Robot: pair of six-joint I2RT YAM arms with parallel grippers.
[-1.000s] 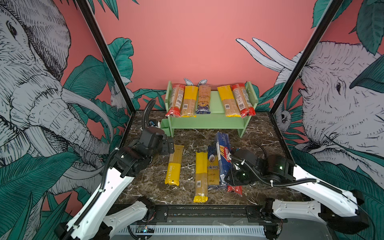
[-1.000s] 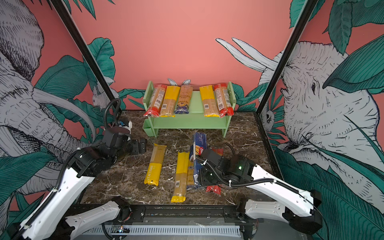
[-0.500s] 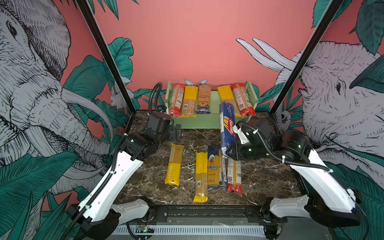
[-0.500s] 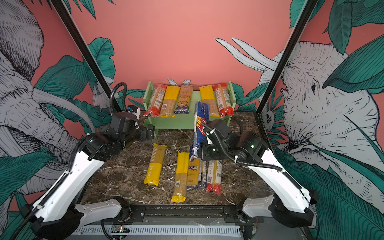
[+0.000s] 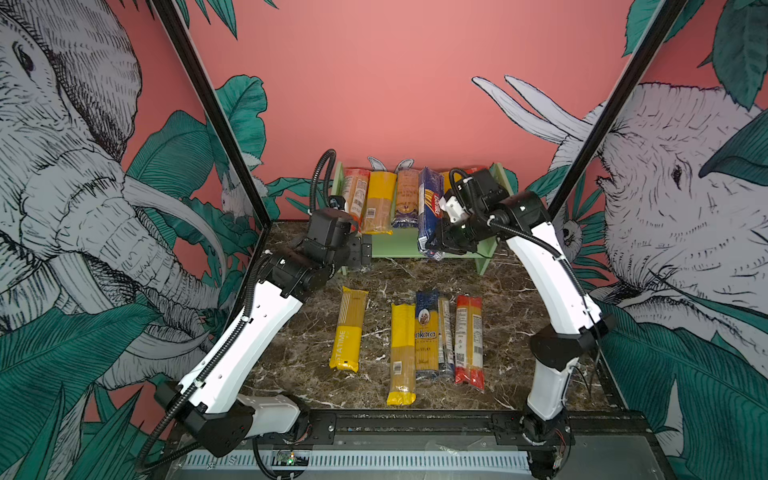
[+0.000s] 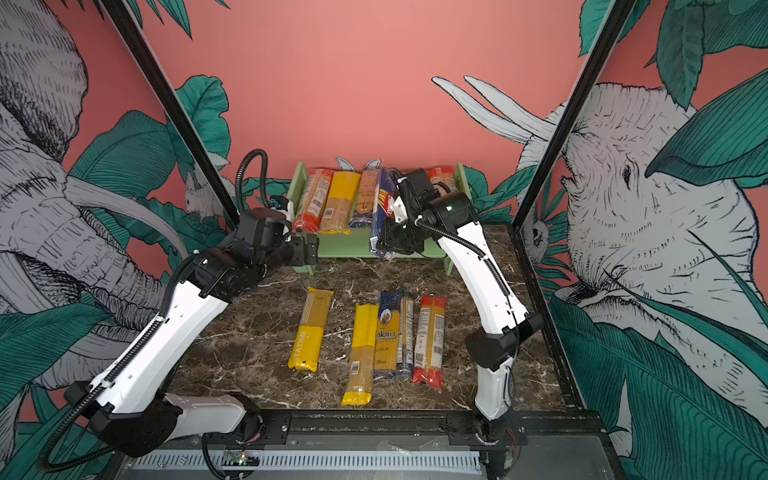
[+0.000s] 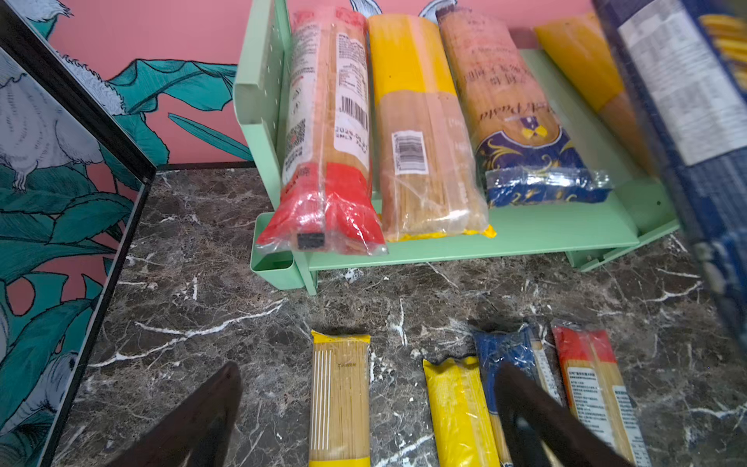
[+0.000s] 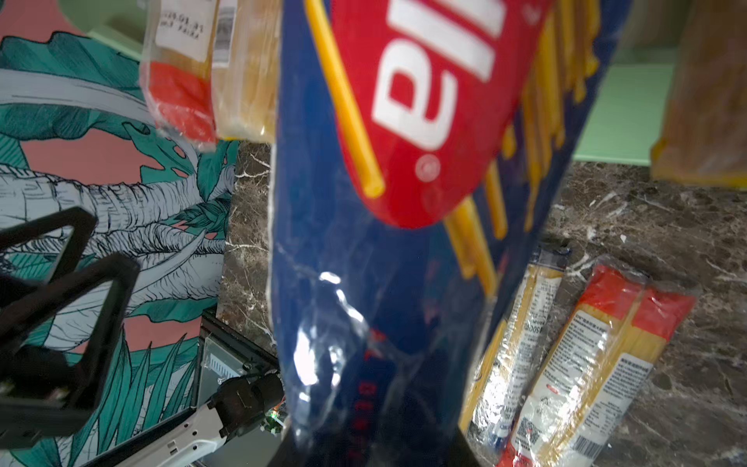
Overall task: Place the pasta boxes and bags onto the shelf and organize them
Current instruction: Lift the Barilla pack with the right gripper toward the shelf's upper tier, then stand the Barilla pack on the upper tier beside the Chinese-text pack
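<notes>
Right end effector (image 5: pixel 444 246), clamped on the near end of the dark blue spaghetti packet (image 5: pixel 430 203), has carried it from the counter (image 5: pixel 515 291) to the shelf (image 5: pixel 399 246), over the gap among shelved packets (image 5: pixel 378 199); release remains. Left end effector (image 5: pixel 360 255) gapes empty by the shelf's left end.

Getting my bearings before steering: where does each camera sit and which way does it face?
Top views: high in front, looking down at the shelf; both arms show.
Left wrist: faces the shelf; open left gripper shows its fingertips.
Right wrist: blue packet, clamped in the right gripper, fills it.
Shared: wrist views both show the red-ended table packet.
</notes>
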